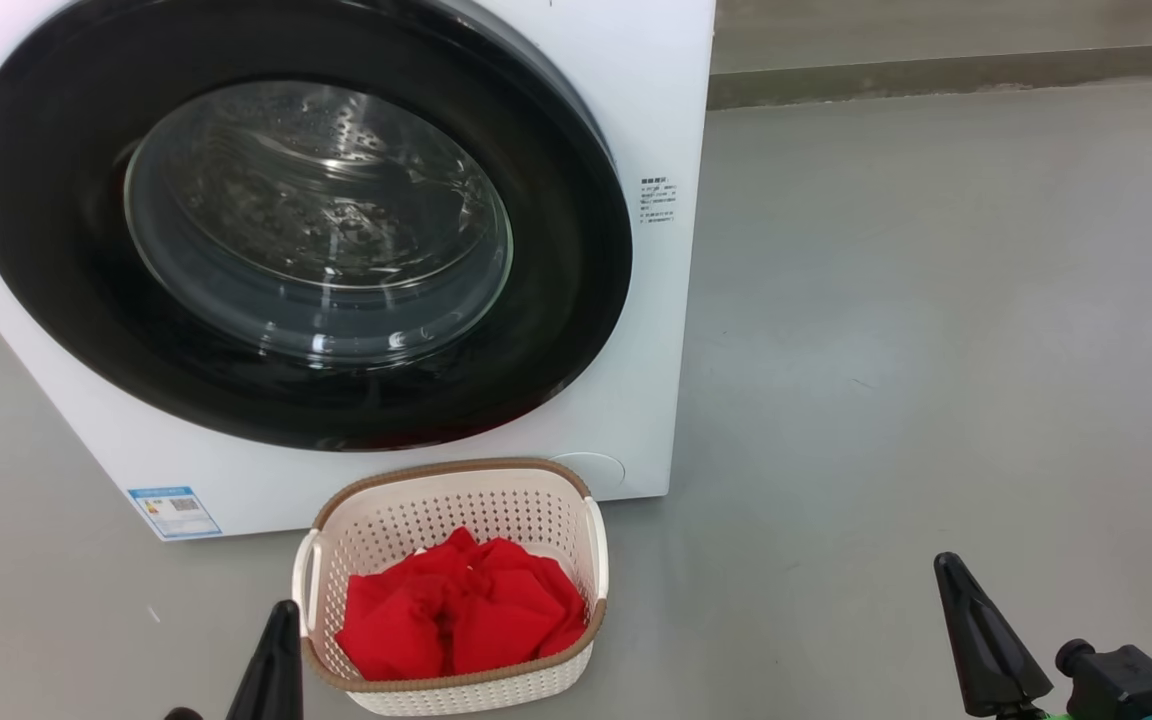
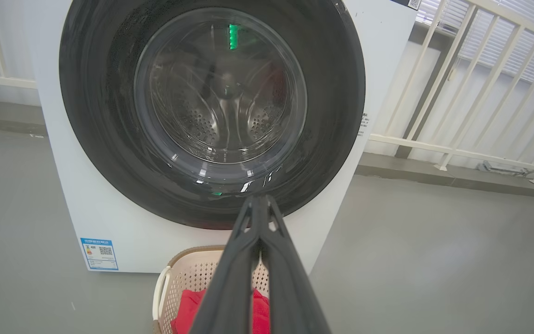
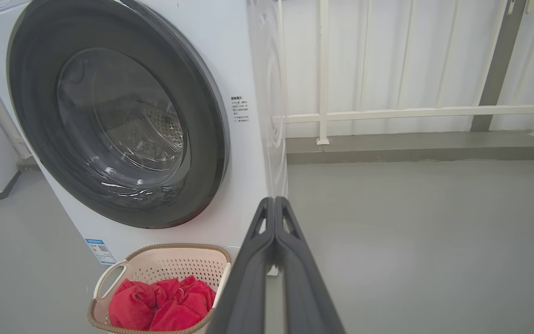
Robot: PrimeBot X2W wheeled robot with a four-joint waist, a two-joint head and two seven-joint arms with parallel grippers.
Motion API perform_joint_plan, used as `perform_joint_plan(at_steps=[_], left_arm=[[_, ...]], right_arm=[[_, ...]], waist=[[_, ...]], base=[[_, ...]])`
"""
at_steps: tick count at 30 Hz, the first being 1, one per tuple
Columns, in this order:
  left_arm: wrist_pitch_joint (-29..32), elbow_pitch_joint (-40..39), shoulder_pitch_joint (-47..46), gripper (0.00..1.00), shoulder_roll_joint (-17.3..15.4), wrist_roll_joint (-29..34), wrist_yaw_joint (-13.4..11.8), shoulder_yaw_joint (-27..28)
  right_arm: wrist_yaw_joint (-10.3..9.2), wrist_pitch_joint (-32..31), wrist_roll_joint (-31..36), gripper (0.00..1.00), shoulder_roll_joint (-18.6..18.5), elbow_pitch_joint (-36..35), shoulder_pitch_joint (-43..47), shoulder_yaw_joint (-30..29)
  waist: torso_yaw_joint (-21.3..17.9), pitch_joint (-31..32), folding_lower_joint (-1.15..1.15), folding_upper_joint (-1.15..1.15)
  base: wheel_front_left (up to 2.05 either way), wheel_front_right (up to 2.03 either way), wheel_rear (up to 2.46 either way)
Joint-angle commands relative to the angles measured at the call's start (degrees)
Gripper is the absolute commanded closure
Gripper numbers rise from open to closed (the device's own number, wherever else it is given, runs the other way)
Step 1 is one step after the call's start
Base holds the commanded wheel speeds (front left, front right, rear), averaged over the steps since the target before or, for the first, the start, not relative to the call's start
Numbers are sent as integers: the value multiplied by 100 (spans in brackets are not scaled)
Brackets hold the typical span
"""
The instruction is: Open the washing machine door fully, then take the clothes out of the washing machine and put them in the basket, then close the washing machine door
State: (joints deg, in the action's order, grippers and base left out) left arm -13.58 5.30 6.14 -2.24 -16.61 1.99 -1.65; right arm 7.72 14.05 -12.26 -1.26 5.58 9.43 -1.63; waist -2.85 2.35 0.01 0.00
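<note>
The red clothes [image 1: 456,615] lie heaped in the cream perforated basket [image 1: 416,515], which stands on the grey floor [image 1: 936,350] just before the white washing machine [image 1: 656,100]; its round black-rimmed door [image 1: 316,220] sits flush against the front. The left gripper [image 2: 258,200] and the right gripper [image 3: 275,202] hang near, fingers pressed together, holding nothing

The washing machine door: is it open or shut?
Shut. The washing machine door lies flush against the white washing machine front.

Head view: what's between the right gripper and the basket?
Bare grey floor; nothing stands between the right gripper and the basket, seen in the head view.
</note>
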Motion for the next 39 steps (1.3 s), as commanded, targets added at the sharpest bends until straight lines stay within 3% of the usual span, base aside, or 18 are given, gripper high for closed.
perform_joint_plan(at_steps=[1,7,39], left_arm=[[44,-107,-60,100,-9,-165,25,53],[141,-56,-117,100,-12,-535,51,90],[668,210,-436,100,-27,-2516,191,296]], right_arm=[[-1,-14,-187,100,-43,-119,-63,-21],[-2,-91,-607,100,-74,-66,-139,-12],[-8,-545,-2795,100,-188,186,-536,-22]], waist=[[3,3,11,0],[18,-17,0,0],[93,-85,0,0]], base=[[0,0,0],[0,0,0],[0,0,0]])
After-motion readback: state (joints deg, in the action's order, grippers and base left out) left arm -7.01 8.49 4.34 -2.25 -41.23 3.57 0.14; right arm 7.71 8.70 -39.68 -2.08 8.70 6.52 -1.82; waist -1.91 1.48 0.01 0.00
